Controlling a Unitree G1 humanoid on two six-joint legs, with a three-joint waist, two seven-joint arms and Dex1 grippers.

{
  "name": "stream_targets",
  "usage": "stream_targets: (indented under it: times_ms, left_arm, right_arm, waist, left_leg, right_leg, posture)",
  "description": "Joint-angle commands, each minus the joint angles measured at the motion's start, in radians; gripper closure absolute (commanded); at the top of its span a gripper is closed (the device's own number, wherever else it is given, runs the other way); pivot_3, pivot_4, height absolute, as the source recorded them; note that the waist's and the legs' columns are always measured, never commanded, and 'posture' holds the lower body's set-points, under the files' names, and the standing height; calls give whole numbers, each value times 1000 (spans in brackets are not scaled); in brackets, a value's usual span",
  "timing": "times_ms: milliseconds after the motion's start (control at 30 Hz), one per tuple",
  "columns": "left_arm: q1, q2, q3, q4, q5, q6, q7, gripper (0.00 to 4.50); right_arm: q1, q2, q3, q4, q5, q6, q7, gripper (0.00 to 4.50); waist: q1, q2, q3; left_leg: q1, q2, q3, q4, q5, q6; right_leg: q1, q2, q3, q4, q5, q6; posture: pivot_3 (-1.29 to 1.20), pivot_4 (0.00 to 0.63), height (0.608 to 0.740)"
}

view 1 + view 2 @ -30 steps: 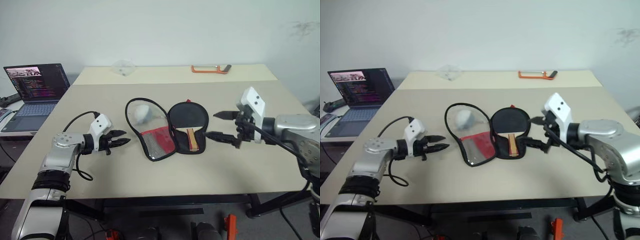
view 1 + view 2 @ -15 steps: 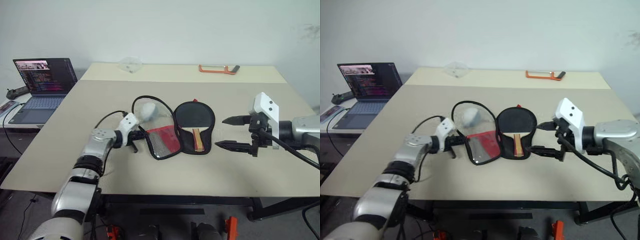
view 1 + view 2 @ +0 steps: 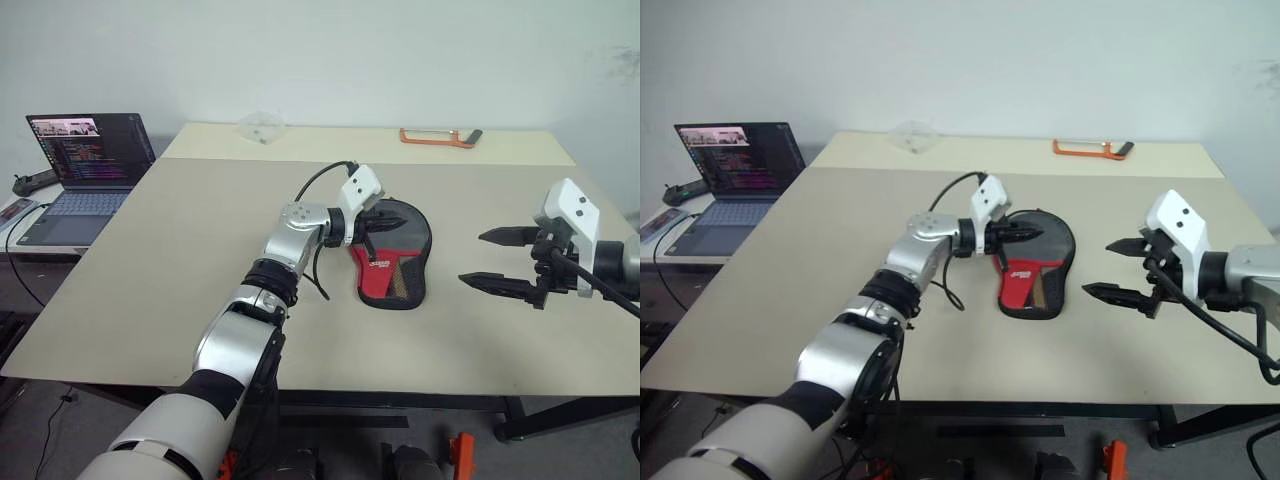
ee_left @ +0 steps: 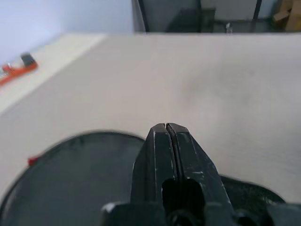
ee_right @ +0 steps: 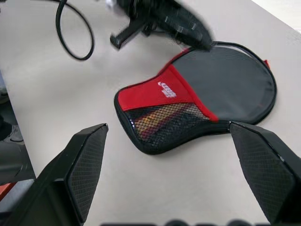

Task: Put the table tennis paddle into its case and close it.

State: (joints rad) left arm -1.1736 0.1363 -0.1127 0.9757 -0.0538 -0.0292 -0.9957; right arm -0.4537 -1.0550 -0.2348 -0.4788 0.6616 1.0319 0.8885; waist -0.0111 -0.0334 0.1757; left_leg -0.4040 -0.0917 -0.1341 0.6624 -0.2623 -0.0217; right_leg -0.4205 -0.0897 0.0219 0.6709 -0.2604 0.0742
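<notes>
Beige table [image 3: 150,290] against white wall [image 3: 330,50]; left claw [image 3: 1030,233] closed empty, right claw [image 3: 497,260] wide open, empty.

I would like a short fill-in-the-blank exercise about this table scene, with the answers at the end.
1. The case lies folded ___ on the table.
2. The left gripper is ___.
3. The right gripper is ___.
4. The laptop's screen is ___.

Answers: shut; shut; open; on
</notes>
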Motion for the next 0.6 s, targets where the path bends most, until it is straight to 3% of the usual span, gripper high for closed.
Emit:
stream_targets:
  times_ms: [33, 200, 333, 600]
  left_arm:
    - [5, 47, 33, -29, -17, -28, -14, 4458]
    - [92, 136, 82, -158, -99, 6, -124, 4458]
    - [249, 283, 121, -442, -220, 144, -286, 4458]
    - [321, 433, 150, -554, -235, 213, -271, 4458]
  right_arm:
    - [-24, 13, -32, 25, -7, 1, -58, 0]
    - [-88, 121, 19, 123, -41, 20, -189, 0]
    - [-160, 288, 111, 238, -97, 33, -315, 0]
    - [-237, 471, 223, 495, -207, -48, -370, 0]
  waist:
    - [0, 0, 0]
    - [-3, 0, 0]
    - [-21, 0, 0]
    - [-15, 1, 0]
  left_leg:
    - [0, 0, 0, 0, 0, 0]
    - [2, 0, 0, 0, 0, -1]
    - [2, 0, 0, -1, 1, -1]
    - [2, -1, -1, 0, 1, -1]
  right_leg:
    - [0, 0, 0, 0, 0, 0]
    - [0, 0, 2, 1, 0, 0]
    - [0, 0, 2, 2, 0, 0]
    - [0, 0, 2, 3, 0, 0]
  posture:
    - [0, 150, 740]
    - [0, 150, 740]
    - [0, 150, 740]
    - [0, 150, 740]
